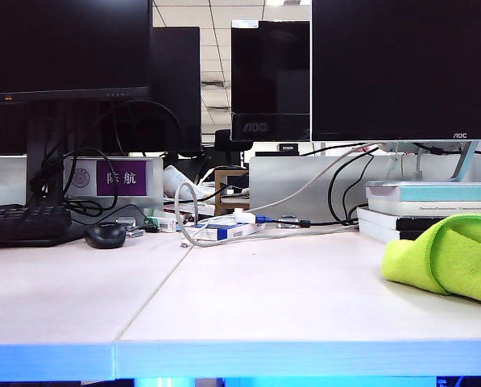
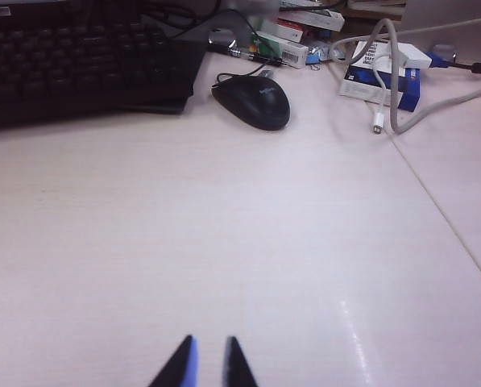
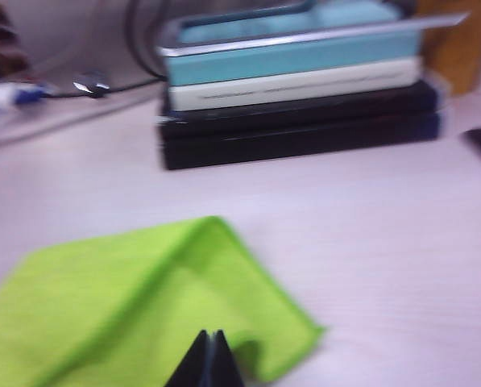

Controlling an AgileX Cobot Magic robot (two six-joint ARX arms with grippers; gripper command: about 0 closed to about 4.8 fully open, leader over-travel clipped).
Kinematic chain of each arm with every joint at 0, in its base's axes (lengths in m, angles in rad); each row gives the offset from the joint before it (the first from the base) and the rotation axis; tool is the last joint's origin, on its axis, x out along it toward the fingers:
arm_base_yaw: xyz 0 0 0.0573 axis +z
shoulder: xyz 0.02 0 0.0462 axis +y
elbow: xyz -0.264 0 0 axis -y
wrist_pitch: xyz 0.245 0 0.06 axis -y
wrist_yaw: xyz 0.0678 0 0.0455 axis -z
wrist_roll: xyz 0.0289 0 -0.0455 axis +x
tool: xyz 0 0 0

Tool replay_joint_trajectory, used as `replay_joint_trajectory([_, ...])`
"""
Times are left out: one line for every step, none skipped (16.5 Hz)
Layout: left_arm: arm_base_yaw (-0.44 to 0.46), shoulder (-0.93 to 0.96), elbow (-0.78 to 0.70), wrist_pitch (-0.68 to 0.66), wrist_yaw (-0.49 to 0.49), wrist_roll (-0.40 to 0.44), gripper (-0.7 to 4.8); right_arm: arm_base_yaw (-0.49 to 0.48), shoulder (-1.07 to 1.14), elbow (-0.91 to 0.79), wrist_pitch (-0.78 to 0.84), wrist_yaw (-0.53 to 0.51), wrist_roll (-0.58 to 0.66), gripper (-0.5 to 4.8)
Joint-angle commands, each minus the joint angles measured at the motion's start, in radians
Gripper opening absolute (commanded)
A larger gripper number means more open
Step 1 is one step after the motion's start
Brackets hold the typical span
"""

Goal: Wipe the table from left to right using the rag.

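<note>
The lime-green rag (image 1: 449, 254) lies bunched on the table (image 1: 264, 298) at the far right, in front of a stack of books. In the right wrist view my right gripper (image 3: 210, 334) hangs just over the rag (image 3: 143, 306), its fingertips pressed together and holding nothing; a small shadow falls on the cloth beside it. My left gripper (image 2: 210, 339) hovers over bare table (image 2: 224, 242) on the left side, its two tips a narrow gap apart with nothing between them. Neither gripper shows in the exterior view.
A black mouse (image 2: 252, 101) and black keyboard (image 2: 79, 56) sit at the back left. Small boxes and a white cable (image 2: 385, 72) clutter the back middle. Stacked books (image 3: 296, 89) stand behind the rag. Monitors (image 1: 401, 72) line the rear.
</note>
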Motion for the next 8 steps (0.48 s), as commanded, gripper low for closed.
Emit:
replay_joint_trajectory([-0.001, 0.0, -0.006, -0.006, 0.006, 0.001, 0.57, -0.047, -0.001, -0.007, 0.005, -0.002, -0.025, -0.05])
replay_joint_trajectory([-0.001, 0.0, -0.006, -0.006, 0.005, 0.001, 0.57, -0.055, -0.001, -0.007, 0.005, -0.001, -0.025, -0.05])
replay_joint_trajectory([-0.001, 0.0, -0.006, -0.006, 0.006, 0.001, 0.57, -0.056, -0.001, -0.007, 0.005, -0.002, -0.025, -0.05])
replay_joint_trajectory([-0.001, 0.0, -0.006, -0.006, 0.005, 0.001, 0.57, -0.054, -0.001, -0.007, 0.005, -0.002, -0.025, -0.05])
replay_joint_trajectory([-0.001, 0.0, -0.006, -0.006, 0.006, 0.001, 0.57, -0.054, -0.001, -0.007, 0.005, -0.002, -0.025, -0.05])
replay_joint_trajectory([-0.001, 0.0, -0.006, -0.006, 0.006, 0.001, 0.57, -0.054, -0.001, -0.007, 0.004, -0.002, -0.025, -0.05])
replay_joint_trajectory([-0.001, 0.0, -0.006, -0.006, 0.006, 0.001, 0.57, -0.054, -0.001, -0.007, 0.004, -0.002, -0.025, -0.05])
replay_joint_trajectory([-0.001, 0.0, -0.006, -0.006, 0.006, 0.001, 0.57, -0.054, -0.001, -0.007, 0.004, -0.002, -0.025, -0.05])
